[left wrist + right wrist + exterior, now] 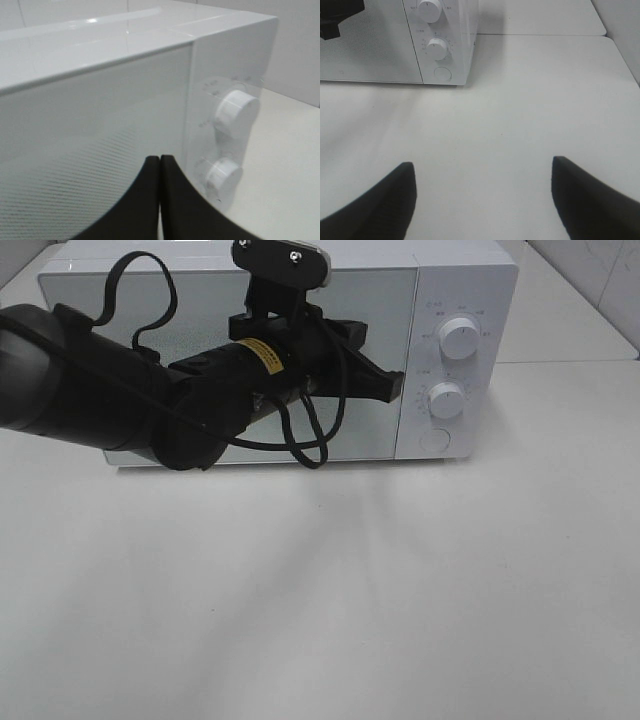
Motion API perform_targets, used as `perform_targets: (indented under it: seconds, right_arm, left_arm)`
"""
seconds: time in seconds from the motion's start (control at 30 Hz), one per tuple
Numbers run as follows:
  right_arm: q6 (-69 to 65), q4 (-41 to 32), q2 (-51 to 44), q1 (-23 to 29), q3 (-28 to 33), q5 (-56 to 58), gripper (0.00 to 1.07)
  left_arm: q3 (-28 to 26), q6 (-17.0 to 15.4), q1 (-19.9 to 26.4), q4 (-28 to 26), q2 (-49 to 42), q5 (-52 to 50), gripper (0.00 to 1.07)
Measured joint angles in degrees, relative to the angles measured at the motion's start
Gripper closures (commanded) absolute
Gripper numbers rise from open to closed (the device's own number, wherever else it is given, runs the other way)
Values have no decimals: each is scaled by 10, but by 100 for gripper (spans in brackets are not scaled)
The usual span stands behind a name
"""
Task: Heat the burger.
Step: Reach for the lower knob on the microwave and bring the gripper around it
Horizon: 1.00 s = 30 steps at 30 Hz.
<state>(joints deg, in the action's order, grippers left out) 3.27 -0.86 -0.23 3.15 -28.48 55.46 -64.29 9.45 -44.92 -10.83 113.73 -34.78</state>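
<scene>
left tool (160, 160) pinched shut at the microwave (100, 110) door, centre frame; right tool (482, 192) spread wide over the surface (530, 110)

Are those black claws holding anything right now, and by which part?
Nothing is held. The left gripper is shut on nothing, close to the microwave door. The right gripper is open above the table, with nothing in it.
</scene>
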Motion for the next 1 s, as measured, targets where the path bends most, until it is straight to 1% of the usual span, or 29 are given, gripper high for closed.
perform_targets:
  seconds: [0.03, 0.07, 0.13, 0.2, 0.23, 0.3, 0.33, 0.4, 0.43, 0.47, 0.5, 0.53, 0.57, 0.6, 0.63, 0.67, 0.7, 0.73, 0.77, 0.8, 0.83, 0.87, 0.9, 0.93, 0.97, 1.0]
  right_arm:
    - [0, 0, 0, 0, 0, 0, 33]
    - [0, 0, 0, 0, 0, 0, 33]
    - [0, 0, 0, 0, 0, 0, 33]
    - [0, 0, 0, 0, 0, 0, 33]
    - [0, 0, 0, 0, 0, 0, 33]
    - [0, 0, 0, 0, 0, 0, 33]
    - [0, 0, 0, 0, 0, 0, 33]
    - [0, 0, 0, 0, 0, 0, 33]
    - [0, 0, 0, 0, 0, 0, 33]
    - [0, 0, 0, 0, 0, 0, 33]
    - [0, 0, 0, 0, 0, 0, 33]
    - [0, 0, 0, 0, 0, 0, 33]
    - [0, 0, 0, 0, 0, 0, 33]
    - [0, 0, 0, 0, 0, 0, 33]
    - [0, 0, 0, 0, 0, 0, 33]
    - [0, 0, 0, 0, 0, 0, 33]
    - [0, 0, 0, 0, 0, 0, 33]
    - [0, 0, 0, 0, 0, 0, 33]
    - [0, 0, 0, 0, 0, 0, 33]
    - [0, 0, 0, 0, 0, 0, 33]
    - [0, 0, 0, 0, 0, 0, 33]
    - [0, 0, 0, 0, 0, 0, 33]
    - [0, 0, 0, 0, 0, 0, 33]
    - [0, 0, 0, 0, 0, 0, 33]
    - [0, 0, 0, 0, 0, 0, 33]
    - [0, 0, 0, 0, 0, 0, 33]
  left_arm:
    - [0, 0, 0, 0, 0, 0, 107]
    - [0, 0, -11, 0, -10, 34, 107]
    - [0, 0, -16, 0, -17, 48, 107]
    - [0, 0, -24, 0, -32, 104, 107]
    - [0, 0, -24, 0, -32, 104, 107]
    - [0, 0, -29, 0, -46, 166, 107]
    - [0, 0, -29, 0, -46, 166, 107]
    - [0, 0, -33, 1, -65, 237, 107]
    - [0, 0, -33, 1, -65, 237, 107]
    - [0, 0, -36, 2, -83, 294, 107]
    - [0, 0, -36, 2, -91, 317, 107]
    - [0, 0, -36, 2, -91, 317, 107]
    - [0, 0, -38, 2, -111, 378, 106]
    - [0, -1, -38, 2, -120, 402, 104]
    - [0, -1, -38, 2, -120, 402, 104]
    - [0, -9, -40, 1, -140, 457, 100]
    - [0, -23, -40, -3, -159, 516, 97]
    - [0, -23, -40, -3, -159, 516, 97]
    - [0, -31, -40, -4, -167, 543, 86]
    - [0, -31, -40, -4, -167, 543, 86]
    - [0, -49, -40, -6, -183, 586, 70]
    - [0, -61, -40, -6, -192, 606, 57]
    - [0, -61, -40, -6, -192, 606, 57]
    - [0, -95, -40, -7, -209, 637, 30]
    - [0, -108, -40, -7, -215, 651, 17]
    - [0, -108, -40, -7, -215, 651, 17]
